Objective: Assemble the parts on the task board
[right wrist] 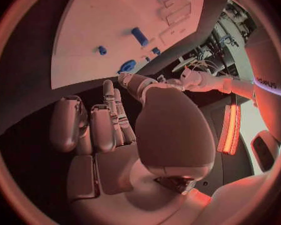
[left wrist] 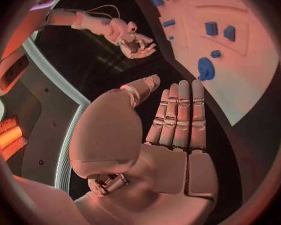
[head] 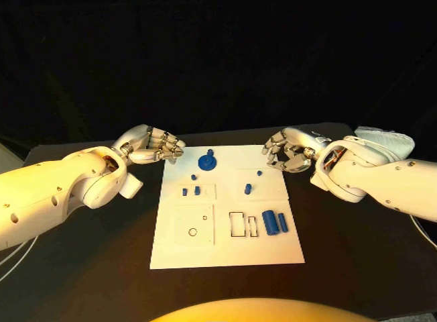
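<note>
Left hand (head: 153, 145) empty, fingers extended together in its wrist view; right hand (head: 291, 150) empty, fingers partly curled; both off the board (head: 228, 251), flanking its far end; parts (head: 273, 222) lie loose between and below them, the round part (head: 208, 162) nearest the left hand; risk: a curled-finger approach could knock small parts aside.

Robotics lab: black-draped table (head: 373, 255), white task board (head: 228, 249), dark backdrop.

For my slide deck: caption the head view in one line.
Both hands, left hand and right hand, hover empty at the far corners of the white task board, its blue parts untouched.
</note>
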{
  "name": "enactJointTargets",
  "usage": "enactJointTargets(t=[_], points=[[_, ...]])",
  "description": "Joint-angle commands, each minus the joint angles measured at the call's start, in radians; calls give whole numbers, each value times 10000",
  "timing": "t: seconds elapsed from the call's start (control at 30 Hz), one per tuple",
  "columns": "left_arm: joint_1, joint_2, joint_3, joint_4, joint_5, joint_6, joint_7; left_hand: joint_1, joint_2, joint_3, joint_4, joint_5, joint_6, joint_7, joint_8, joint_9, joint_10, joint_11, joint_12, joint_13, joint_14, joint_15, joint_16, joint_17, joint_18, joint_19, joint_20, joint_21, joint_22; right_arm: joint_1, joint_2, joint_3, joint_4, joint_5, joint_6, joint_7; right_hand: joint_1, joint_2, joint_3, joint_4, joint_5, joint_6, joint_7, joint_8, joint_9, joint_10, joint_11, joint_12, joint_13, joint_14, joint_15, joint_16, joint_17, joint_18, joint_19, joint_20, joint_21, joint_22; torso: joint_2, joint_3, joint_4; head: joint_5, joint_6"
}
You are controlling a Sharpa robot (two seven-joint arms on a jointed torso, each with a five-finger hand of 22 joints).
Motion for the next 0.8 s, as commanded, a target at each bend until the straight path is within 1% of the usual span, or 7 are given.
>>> enactJointTargets(t=[0.03,0.17,0.23,0.37,0.43,0.53,0.8], points=[[-4,-141,11,277,2323,533,1226,140,65,-16,27,-9,118,29,94,-25,220,3,-240,-166,67,100,-643,-217,7,-57,112,-467,-283,-96,101,-22,76,-2368,701,-1152,-58,-37,-34,-28,-78,81,-2,-59,-17,-62,23,-64,-47,241,4,35,-11,-73,36,27,61,315,-6,-22,21,-83,20],[-10,-286,11,498,2644,544,1441,213,102,-17,-4,-3,128,57,108,-40,257,9,-333,-219,165,100,-789,-246,20,2,114,-541,-330,-226,254,-38,59,-2980,782,-1572,-63,-35,-31,-43,-124,123,-15,-61,-18,-53,20,-118,-97,241,6,35,-15,-71,32,30,54,315,2,-21,30,-94,18],[-11,-338,11,564,2747,531,1507,208,98,-35,-1,-5,130,77,112,-46,231,29,-384,-244,192,111,-841,-254,19,20,118,-568,-346,-269,324,-43,35,-3147,799,-1690,-73,-39,-35,-42,-133,135,-17,-62,-18,-50,21,-132,-110,240,7,32,-21,-73,34,31,60,321,8,-8,30,-108,13],[-13,-429,11,655,2937,486,1597,213,99,-54,-2,-3,131,98,115,-57,190,53,-452,-278,220,125,-916,-264,17,40,122,-611,-371,-349,475,-51,-44,-3377,812,-1866,-93,-47,-44,-40,-142,151,-17,-65,-20,-44,22,-157,-134,242,10,38,-14,-74,36,33,70,329,17,-13,32,-128,13],[-14,-471,11,685,3018,467,1625,220,105,-59,-4,0,129,119,114,-63,177,65,-478,-291,229,130,-947,-267,18,51,123,-627,-380,-387,566,-54,-108,-3496,773,-1949,-110,-39,-44,-36,-131,185,-18,-63,-20,-43,24,-190,-165,249,12,54,8,-79,43,35,91,344,19,-12,31,-119,16],[-14,-516,11,716,3109,451,1648,223,111,-65,-3,2,123,142,112,-69,169,78,-497,-301,236,138,-975,-270,17,60,125,-640,-387,-426,690,-57,-205,-3642,673,-2091,-119,-30,-37,-36,-99,219,-17,-64,-21,-39,26,-226,-200,251,14,58,8,-80,45,37,96,351,22,10,23,-78,15],[-14,-579,10,743,3212,389,1664,236,124,-68,-7,6,118,166,110,-76,164,93,-516,-311,246,145,-1003,-271,17,73,125,-653,-394,-465,947,-58,-442,-3989,421,-2377,-141,-15,-18,-29,-32,262,-2,-73,-26,-36,38,-290,-260,251,19,57,-2,-86,57,43,128,376,21,14,28,-61,-8]])
